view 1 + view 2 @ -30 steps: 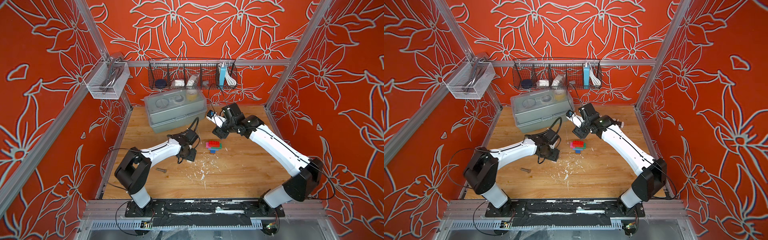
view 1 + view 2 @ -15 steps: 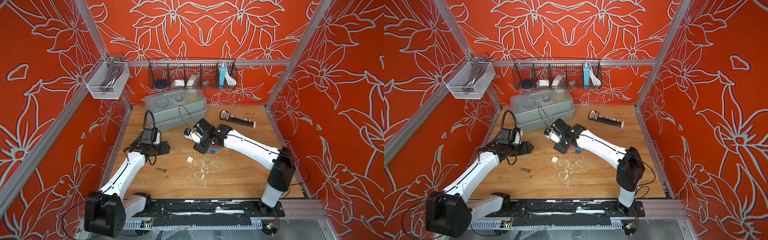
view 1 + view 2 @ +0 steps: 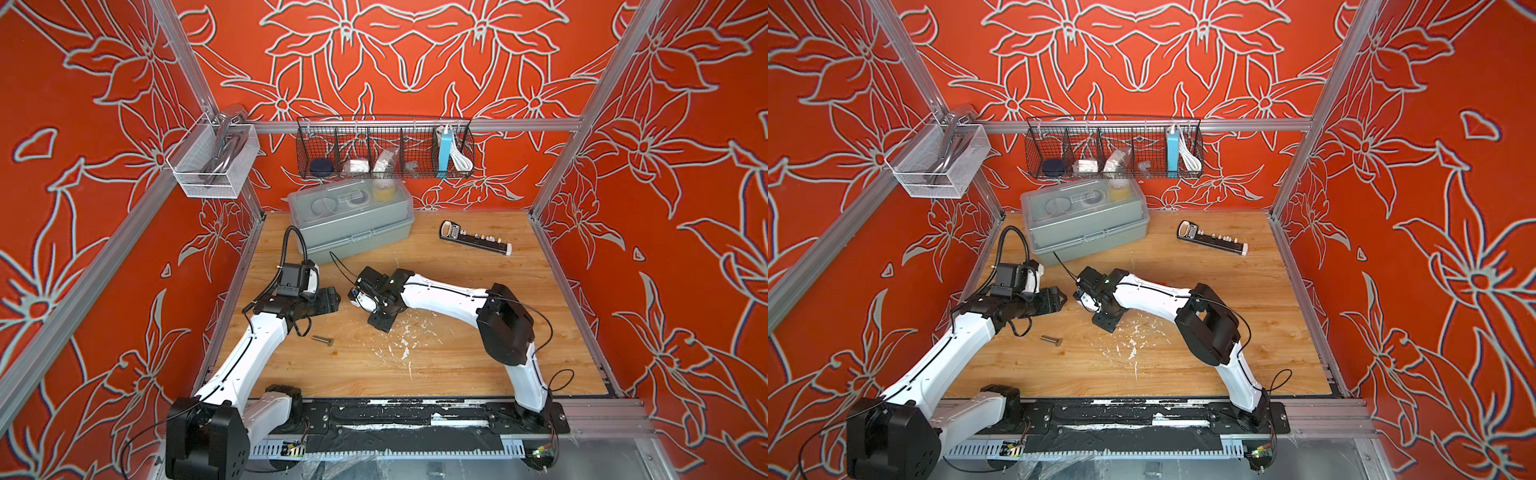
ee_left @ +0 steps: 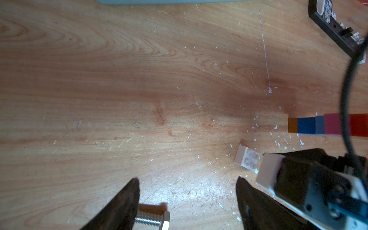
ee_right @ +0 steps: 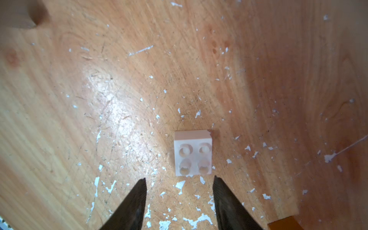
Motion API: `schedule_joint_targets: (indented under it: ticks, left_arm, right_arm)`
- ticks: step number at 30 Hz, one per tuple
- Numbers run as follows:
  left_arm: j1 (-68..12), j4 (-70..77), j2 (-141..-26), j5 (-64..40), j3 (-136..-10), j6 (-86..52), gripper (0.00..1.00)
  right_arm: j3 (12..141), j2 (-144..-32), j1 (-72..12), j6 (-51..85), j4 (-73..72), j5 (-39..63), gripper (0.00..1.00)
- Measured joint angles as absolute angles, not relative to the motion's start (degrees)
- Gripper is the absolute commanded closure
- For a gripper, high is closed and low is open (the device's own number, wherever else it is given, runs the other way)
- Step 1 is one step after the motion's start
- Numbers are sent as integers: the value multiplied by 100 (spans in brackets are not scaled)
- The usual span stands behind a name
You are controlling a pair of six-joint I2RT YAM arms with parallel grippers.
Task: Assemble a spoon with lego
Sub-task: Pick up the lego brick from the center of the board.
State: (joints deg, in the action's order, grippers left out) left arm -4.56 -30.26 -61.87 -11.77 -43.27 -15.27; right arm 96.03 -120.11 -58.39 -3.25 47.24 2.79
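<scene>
The right gripper (image 5: 179,182) hangs point-down over the wooden tabletop (image 3: 457,374), a little left of its middle. Its 2 dark jaws are released, with nothing between them. Just beyond their tips lies the small white square lego brick (image 5: 192,153), loose on the wood among white flecks. It shows a face with 4 round marks; I cannot tell whether these are studs or sockets. The brick sits ahead of the gap and slightly toward 1 jaw. This looks like the approach to a pick, with the gap kept only a little wider than the brick so the jaws can close on its 2 flat sides.

The spoon (image 4: 326,124) lies flat near the middle of the tabletop, close to the white brick but apart from it. The part that shows is a row of brown, blue, grey-blue, pink and red plastic bricks. In both top views the right arm covers it. The white piece probably belongs on it as the tip, a step not yet done.

The left gripper (image 4: 187,185) hovers nearer the left edge, jaws spread wide and empty, likely held clear of the right arm's work. The grey metal bolt (image 3: 323,340) lies beneath it, toward the near edge, and is no part of the build.
</scene>
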Motion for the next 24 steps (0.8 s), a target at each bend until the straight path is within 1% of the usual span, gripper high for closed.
schedule_joint_targets:
  ticks: [6,11,14,17,24]
  left_arm:
    - [-456,-2982,-6189,-1208,-4327,-1527,25]
    - [-456,-2945,-6200,-1253,-4327,-1525,25]
    - [-456,-2943,-6200,-1262,-4327,-1525,25]
    - [-456,-2943,-6200,-1269,-4327,-1525,25]
    - [-456,-2945,-6200,-1282,-4327,-1520,25]
  right_arm:
    - [9697,-12171,-5839,-246,4722,200,52]
    - [9784,-12357,-5839,-222,4724,191,65]
    - [9793,-12396,-5839,-226,4718,187,71]
    - [9835,-12414,-5841,-224,4744,163,71]
    - [9902,-12453,-5839,-224,4781,154,83]
